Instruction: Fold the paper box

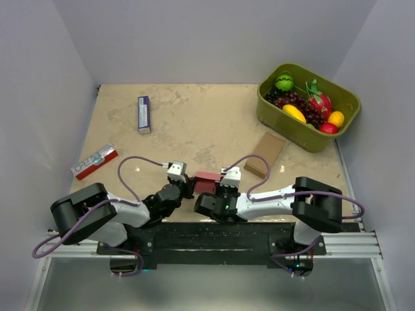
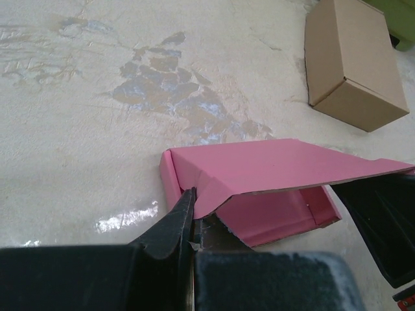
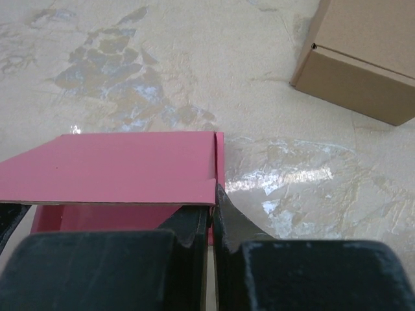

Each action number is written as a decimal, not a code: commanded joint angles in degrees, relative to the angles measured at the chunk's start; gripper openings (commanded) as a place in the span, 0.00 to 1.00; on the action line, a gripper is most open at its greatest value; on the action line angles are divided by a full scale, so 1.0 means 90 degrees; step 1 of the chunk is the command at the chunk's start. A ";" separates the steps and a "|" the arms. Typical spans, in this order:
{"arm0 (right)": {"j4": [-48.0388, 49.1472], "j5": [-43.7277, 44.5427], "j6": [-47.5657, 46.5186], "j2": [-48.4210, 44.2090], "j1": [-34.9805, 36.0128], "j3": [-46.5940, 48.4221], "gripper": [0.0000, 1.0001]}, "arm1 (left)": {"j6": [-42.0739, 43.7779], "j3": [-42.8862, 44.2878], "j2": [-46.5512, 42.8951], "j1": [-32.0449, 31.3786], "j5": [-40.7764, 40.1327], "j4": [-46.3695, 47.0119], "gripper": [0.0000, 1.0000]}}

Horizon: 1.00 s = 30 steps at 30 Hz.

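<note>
Left fingers (image 2: pixel 174 230) are clenched on the near left corner of the thin pink-red card paper box (image 2: pixel 272 170), and the right fingers (image 3: pixel 194 227) are clenched on the near right corner of the same raised lid panel. This box sits on the mottled beige worktop (image 1: pixel 194 123) near its near edge, midway between the two arms and just ahead of their bases. It is half formed: a shallow tray lies flat with the lid hinged along the far side and lifted over it. The likeliest trouble is the card itself. The left corner bows where it is pinched, so a harder or uneven push could crease or tear it. If one arm leads the other, the lid may twist. Nothing pins the tray, so it could slide or lift on the glossy surface. I judge the long axis to run left to right, spanning the two grips, with the open mouth facing the arms.
</note>
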 commanded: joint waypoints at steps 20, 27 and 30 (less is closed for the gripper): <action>-0.2273 -0.0516 0.1645 -0.0919 0.1179 -0.0254 0.69 | -0.0208 0.0393 0.0300 -0.0796 -0.1137 -0.2612 0.00; -0.2928 -0.0077 0.1109 -0.1699 0.1952 0.0135 0.75 | -0.0179 0.0423 0.0300 -0.0796 -0.1225 -0.2690 0.00; -0.2315 -0.0145 0.0018 -0.2052 0.1991 0.0292 0.70 | -0.0150 0.0423 0.0319 -0.0796 -0.1216 -0.2690 0.00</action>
